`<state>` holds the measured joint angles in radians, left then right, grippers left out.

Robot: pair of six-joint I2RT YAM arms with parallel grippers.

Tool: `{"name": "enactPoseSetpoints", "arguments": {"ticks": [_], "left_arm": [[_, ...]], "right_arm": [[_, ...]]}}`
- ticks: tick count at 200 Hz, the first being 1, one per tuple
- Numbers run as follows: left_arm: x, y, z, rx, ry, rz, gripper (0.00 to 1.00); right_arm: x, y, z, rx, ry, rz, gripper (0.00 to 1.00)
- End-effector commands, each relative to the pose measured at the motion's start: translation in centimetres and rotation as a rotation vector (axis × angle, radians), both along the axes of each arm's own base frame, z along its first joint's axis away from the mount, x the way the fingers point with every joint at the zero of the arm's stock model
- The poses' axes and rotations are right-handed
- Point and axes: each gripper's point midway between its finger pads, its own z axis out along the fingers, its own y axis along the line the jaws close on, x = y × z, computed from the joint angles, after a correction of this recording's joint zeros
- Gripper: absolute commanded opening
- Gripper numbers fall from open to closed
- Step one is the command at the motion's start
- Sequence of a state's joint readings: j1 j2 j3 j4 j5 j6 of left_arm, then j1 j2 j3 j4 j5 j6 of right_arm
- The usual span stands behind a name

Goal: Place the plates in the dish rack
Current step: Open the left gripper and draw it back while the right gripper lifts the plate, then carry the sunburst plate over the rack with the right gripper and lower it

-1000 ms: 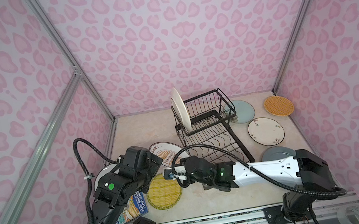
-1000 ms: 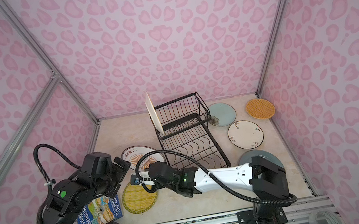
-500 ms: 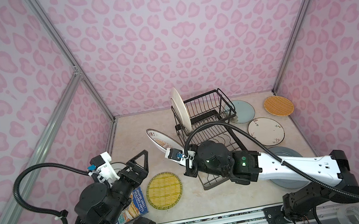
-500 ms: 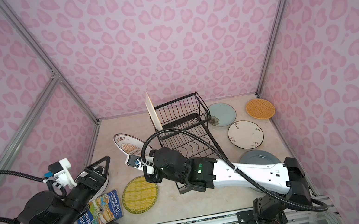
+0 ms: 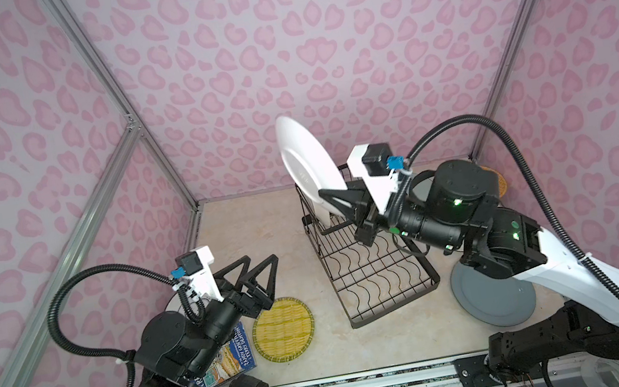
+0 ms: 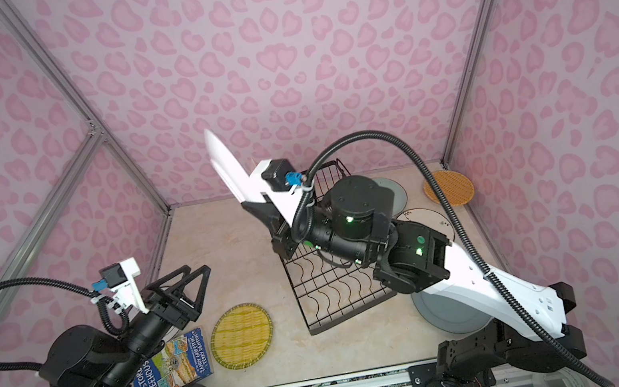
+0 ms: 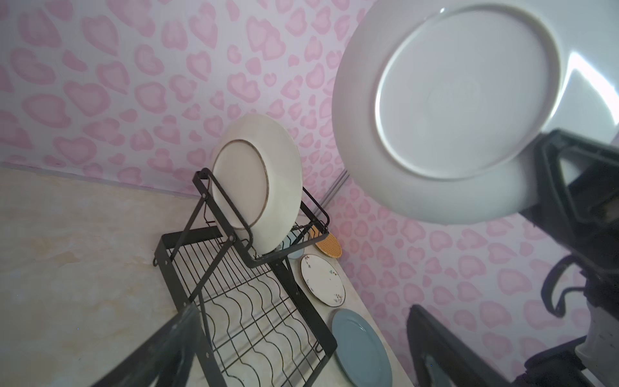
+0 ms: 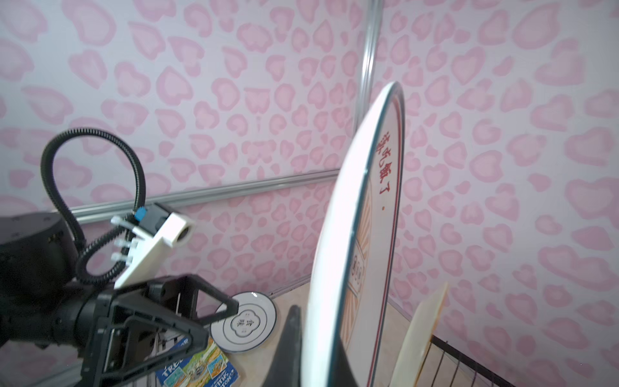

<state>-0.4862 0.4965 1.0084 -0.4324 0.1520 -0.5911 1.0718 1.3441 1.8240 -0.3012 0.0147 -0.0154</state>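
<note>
Your right gripper is clamped on the rim of a white plate with red lettering. It holds the plate on edge in the air, above the raised basket end of the black wire dish rack. A cream plate already stands upright in that basket, and the carried plate hangs higher, near it but apart from it. The step in hand looks like racking this second plate.

Your left gripper is spread wide and empty. It hovers over the worktop, well off the rack's left side.

Six more plates lie flat on the worktop:
- A yellow woven plate lies near the left corner of the rack's tray end.
- A large grey-blue plate lies just off the right corner of the tray end.
- A white flowered plate lies along the rack's right side.
- A pale blue plate and an orange woven plate lie right of the basket end.
- A blue-rimmed white plate lies well to the rack's left.

A Treehouse book lies left of the rack, beyond the yellow plate, and is no part of the load.

The next move probably calls for a slow descent with the plate kept upright. Line its lower edge up with a free gap between the basket wires beside the cream plate. Release only once the rim is seated, because a tilted entry could knock the cream plate.
</note>
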Motion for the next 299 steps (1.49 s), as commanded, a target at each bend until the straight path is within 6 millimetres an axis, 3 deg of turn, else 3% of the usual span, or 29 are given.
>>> {"name": "enactPoseSetpoints", "arguments": {"ticks": [1,29,61,78,121,174,242,299], "left_arm": [[0.0,-2.2,1.6,-0.021,-0.099,-0.114,0.97],[1.6,-2.5,0.0,0.004,-0.086,-0.088,0.97],[3.4,-2.9,-2.3,0.010,-0.038,-0.055,0.97],[4.5,-2.9,-3.2,0.002,-0.008,-0.025,0.97],[6.3,-2.7,-4.2,-0.032,0.028,0.035,0.97],[7.3,-2.8,-6.0,-0.055,0.091,0.060,0.98],[7.8,-3.3,-7.3,-0.092,0.116,0.050,0.99],[6.8,-2.5,-6.7,-0.088,0.089,0.059,0.98]], "right_arm": [[2.4,-2.7,1.4,0.104,0.087,-0.009,0.00],[7.4,-6.0,-0.1,0.146,0.191,-0.079,0.00],[12.5,-8.1,-4.0,0.194,0.310,-0.096,0.00],[14.4,-8.3,-5.7,0.204,0.350,-0.092,0.00],[17.8,-6.4,-9.3,0.175,0.422,-0.060,0.00],[18.8,-4.6,-13.3,0.150,0.476,0.005,0.00],[17.7,-1.5,-14.6,0.067,0.496,0.059,0.00],[17.7,0.3,-16.8,0.009,0.539,0.034,0.00]]}}
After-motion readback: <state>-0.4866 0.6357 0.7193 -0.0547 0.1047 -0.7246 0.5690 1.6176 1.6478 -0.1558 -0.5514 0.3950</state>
